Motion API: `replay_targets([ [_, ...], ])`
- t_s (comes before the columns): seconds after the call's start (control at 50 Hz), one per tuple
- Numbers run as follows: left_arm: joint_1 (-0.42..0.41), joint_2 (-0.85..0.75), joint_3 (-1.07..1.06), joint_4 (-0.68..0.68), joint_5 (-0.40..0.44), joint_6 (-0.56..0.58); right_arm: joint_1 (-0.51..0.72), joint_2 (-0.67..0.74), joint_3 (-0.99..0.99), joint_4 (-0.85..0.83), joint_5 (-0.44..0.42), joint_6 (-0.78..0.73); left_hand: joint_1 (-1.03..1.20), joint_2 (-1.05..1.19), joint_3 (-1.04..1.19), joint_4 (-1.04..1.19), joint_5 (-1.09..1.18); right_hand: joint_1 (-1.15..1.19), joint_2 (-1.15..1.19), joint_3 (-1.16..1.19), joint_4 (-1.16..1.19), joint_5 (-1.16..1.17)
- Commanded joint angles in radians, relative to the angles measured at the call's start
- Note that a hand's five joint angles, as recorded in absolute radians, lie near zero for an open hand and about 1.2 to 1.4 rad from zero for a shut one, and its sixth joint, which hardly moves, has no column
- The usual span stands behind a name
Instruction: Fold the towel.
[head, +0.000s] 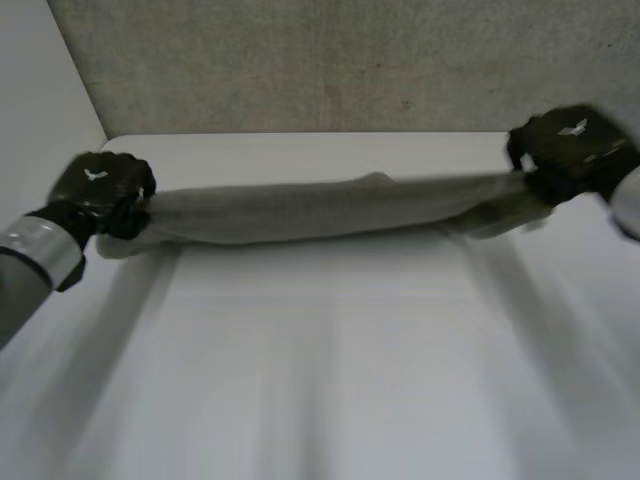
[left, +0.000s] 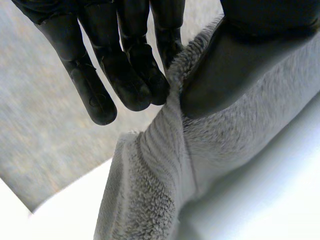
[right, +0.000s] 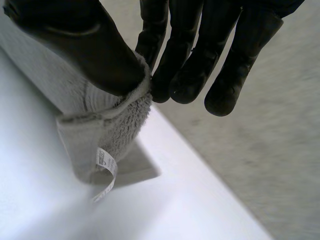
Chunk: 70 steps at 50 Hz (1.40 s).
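**Left hand** (left: 125, 75). One end of the towel (left: 235, 135) is pinched between the thumb (left: 225, 70), which is laid flat on the pile, and the fingers (left: 167, 45). The finger nearest the thumb is pressed against the hemmed edge. The other fingers are held straight beside it, and whether they touch the cloth cannot be told. From this grip the towel is hung below the palm in thick folds toward the desk (left: 270, 200). Beyond the fingertips the edge of the desk is bordered by a grey speckled surface (left: 45, 130).

**Right hand** (right: 240, 50). The opposite end of the towel is clamped in the same manner. Here the thumb (right: 90, 50) is pressed onto the doubled cloth and the fingers (right: 185, 70) are set behind it. A folded corner is hung beneath the thumb, and a small white label (right: 106, 162) is attached to it, low over the desk. Whether the corner or the label touches the desk cannot be told. A shadow is cast on the desk just beside the corner.

**Between the hands (head view).** The towel is drawn out into one long, gathered band, and each of its ends is closed in one hand. The band is held taut from hand to hand, and faint grey shadows are thrown on the desk toward its near side. The grey speckled surface is seen beyond both hands. The left arm (head: 30, 260) and the right arm (head: 625, 205) are spread wide, one at each side of the desk.
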Motion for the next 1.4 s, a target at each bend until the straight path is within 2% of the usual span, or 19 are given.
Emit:
replay_targets([
  [0.02,0.057,0.212,-0.083,0.007,0.063,-0.008,-0.097,-0.134,-0.036,0.092,-0.093,0.015,0.161,0.059,0.053,0.036,0.123,0.077,0.093,0.064,0.059,0.060],
  [0.1,0.058,0.206,-0.077,0.009,0.098,-0.008,-0.097,-0.119,-0.040,0.097,-0.124,0.015,0.161,0.059,0.053,0.036,0.123,0.077,0.093,0.064,0.059,0.060],
  [0.2,0.055,0.085,-0.037,0.010,0.104,-0.004,-0.074,0.013,-0.066,0.092,-0.110,0.003,0.161,0.059,0.053,0.036,0.123,0.077,0.093,0.064,0.059,0.060],
  [0.3,0.034,-0.175,0.157,-0.002,0.086,0.004,0.050,0.201,-0.188,0.085,-0.001,-0.039,0.161,0.059,0.053,0.036,0.123,0.077,0.093,0.064,0.059,0.060],
  [0.36,0.022,-0.237,0.222,-0.011,0.081,0.004,0.073,0.257,-0.236,0.082,0.030,-0.051,0.161,0.059,0.053,0.036,0.123,0.077,0.093,0.064,0.059,0.060],
  [0.46,-0.008,-0.436,0.480,-0.091,0.063,0.003,0.110,0.445,-0.413,0.076,0.109,-0.069,0.161,0.059,0.053,0.036,0.123,0.077,0.093,0.064,0.059,0.060],
  [0.62,-0.061,-0.616,0.757,-0.145,0.034,0.001,0.148,0.631,-0.620,0.045,0.181,-0.063,0.161,0.059,0.053,0.036,0.123,0.077,0.093,0.064,0.059,0.060],
  [0.78,-0.081,-0.731,0.885,-0.149,-0.001,0.003,0.168,0.760,-0.780,0.045,0.231,-0.063,0.161,0.059,0.053,0.036,0.123,0.077,0.093,0.064,0.059,0.060],
  [0.8,-0.081,-0.731,0.885,-0.149,-0.001,0.003,0.168,0.760,-0.780,0.045,0.231,-0.063,0.161,0.059,0.053,0.036,0.123,0.077,0.093,0.064,0.059,0.060],
  [0.82,-0.084,-0.740,0.888,-0.149,-0.006,0.003,0.173,0.771,-0.791,0.043,0.235,-0.063,0.089,-0.013,-0.020,-0.036,0.051,0.077,0.093,0.064,0.059,0.060],
  [0.84,-0.089,-0.745,0.887,-0.149,-0.009,0.003,0.174,0.779,-0.799,0.043,0.240,-0.063,-0.098,-0.200,-0.206,-0.223,-0.136,0.077,0.093,0.064,0.059,0.060],
  [0.86,-0.089,-0.745,0.887,-0.149,-0.009,0.003,0.174,0.779,-0.799,0.043,0.240,-0.063,-0.100,-0.201,-0.208,-0.225,-0.138,0.077,0.093,0.064,0.059,0.060],
  [0.88,-0.093,-0.748,0.887,-0.149,-0.012,0.003,0.176,0.783,-0.800,0.043,0.244,-0.062,-0.434,-0.536,-0.542,-0.559,-0.472,-0.158,-0.141,-0.170,-0.175,-0.174],
  [0.9,-0.093,-0.748,0.887,-0.149,-0.012,0.003,0.176,0.783,-0.800,0.043,0.244,-0.062,-0.438,-0.539,-0.546,-0.563,-0.475,-0.160,-0.144,-0.173,-0.178,-0.176],
  [0.92,-0.095,-0.750,0.884,-0.149,-0.024,0.001,0.177,0.783,-0.802,0.042,0.255,-0.062,-0.868,-0.969,-0.976,-0.993,-0.906,-0.715,-0.699,-0.728,-0.733,-0.731],
  [0.94,-0.095,-0.747,0.882,-0.152,-0.044,0.001,0.179,0.786,-0.803,0.039,0.270,-0.060,-1.026,-1.128,-1.134,-1.151,-1.064,-1.096,-1.079,-1.108,-1.113,-1.112],
  [1.1,-0.095,-0.701,0.870,-0.204,-0.150,-0.005,0.213,0.733,-0.771,-0.009,0.312,-0.021,-1.016,-1.117,-1.124,-1.141,-1.054,-1.145,-1.129,-1.158,-1.163,-1.161],
  [1.22,-0.078,-0.584,0.760,-0.241,-0.158,-0.008,0.203,0.586,-0.605,-0.012,0.294,0.064,-1.016,-1.117,-1.124,-1.141,-1.054,-1.145,-1.129,-1.158,-1.163,-1.161],
  [1.4,-0.066,-0.411,0.537,-0.218,-0.152,0.003,0.185,0.415,-0.325,-0.015,0.274,0.046,-1.013,-1.115,-1.121,-1.138,-1.051,-1.145,-1.129,-1.158,-1.163,-1.161],
])
